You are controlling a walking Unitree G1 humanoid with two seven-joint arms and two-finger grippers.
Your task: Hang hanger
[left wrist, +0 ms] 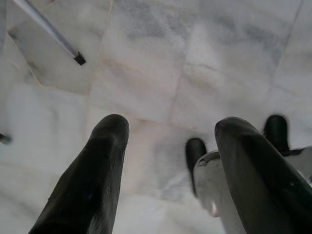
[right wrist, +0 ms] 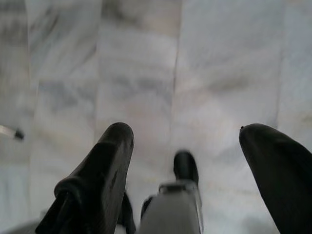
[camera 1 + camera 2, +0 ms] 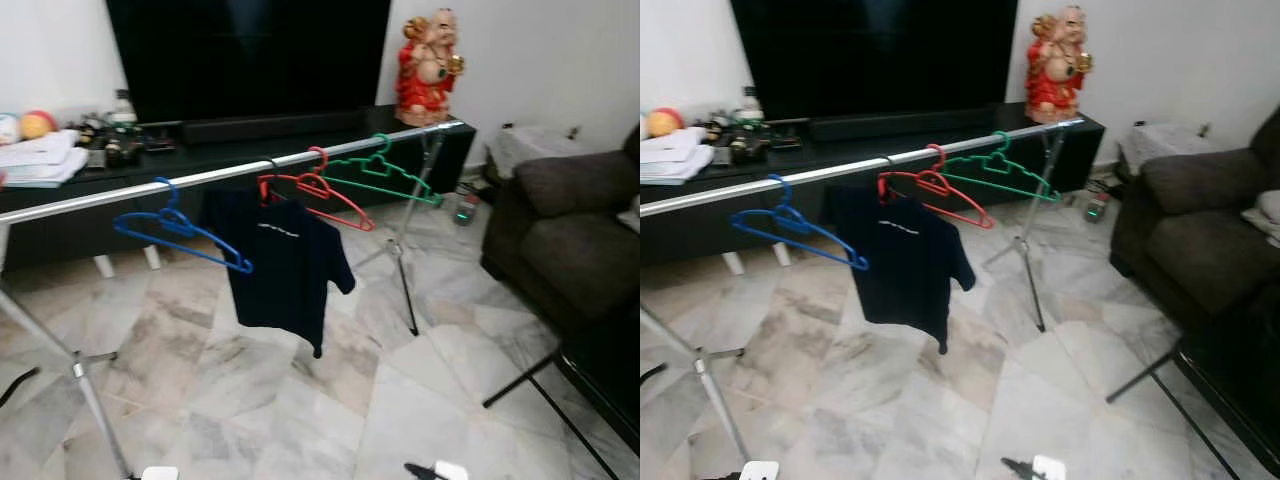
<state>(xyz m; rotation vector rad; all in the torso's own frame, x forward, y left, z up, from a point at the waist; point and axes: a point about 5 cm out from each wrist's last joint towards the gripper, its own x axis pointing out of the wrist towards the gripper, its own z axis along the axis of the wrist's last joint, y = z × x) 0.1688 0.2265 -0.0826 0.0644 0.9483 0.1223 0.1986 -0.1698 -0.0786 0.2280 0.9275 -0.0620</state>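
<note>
1. A silver clothes rail [image 3: 230,174] on tripod legs crosses the room above a grey-veined marble floor [image 3: 300,400].
2. On the rail hang a blue hanger [image 3: 180,232], a dark T-shirt [image 3: 285,265], a red hanger [image 3: 318,192] and a green hanger [image 3: 385,170].
3. Behind stands a black TV console [image 3: 250,150] with a red figurine [image 3: 428,68]; a dark sofa [image 3: 570,230] sits at the right.
4. The left gripper [image 1: 168,131] hangs over the marble, fingers spread apart, empty.
5. The right gripper [image 2: 187,141] likewise points at the floor, fingers parted, grasping nothing.
</note>
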